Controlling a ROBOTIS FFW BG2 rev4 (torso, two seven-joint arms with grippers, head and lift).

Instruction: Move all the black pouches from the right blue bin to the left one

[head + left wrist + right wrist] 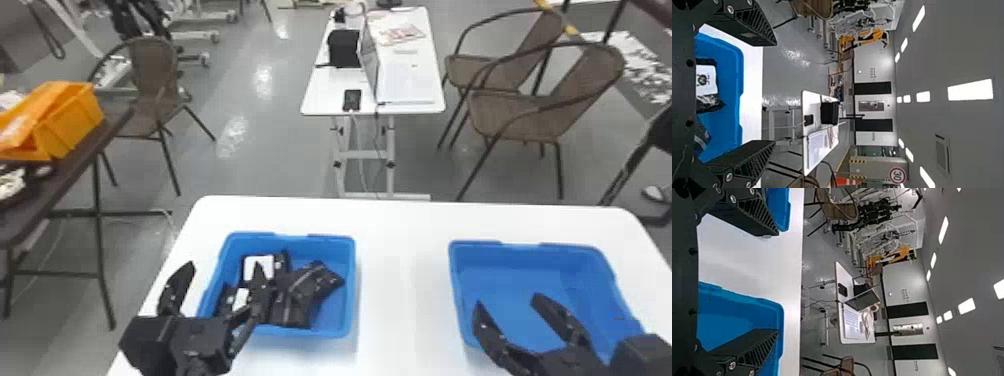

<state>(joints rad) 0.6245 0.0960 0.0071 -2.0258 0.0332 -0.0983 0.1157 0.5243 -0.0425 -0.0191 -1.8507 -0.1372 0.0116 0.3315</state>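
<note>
The left gripper [224,265]'s fingers stood wide apart, one crossing my sight of the black pouches [312,285] piled in the left blue bin [352,280]; touching or not, I couldn't tell. The right gripper [506,300]'s fingers gaped too, at the right blue bin [500,257] on the white table [405,260].

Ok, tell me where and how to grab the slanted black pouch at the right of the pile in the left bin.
Best taken from above, by its right end, fingers across its width. The black pouch lies slantwise against the other pouches, and that end juts out past them toward bare floor in the left blue bin, likely leaving room for fingers.
</note>
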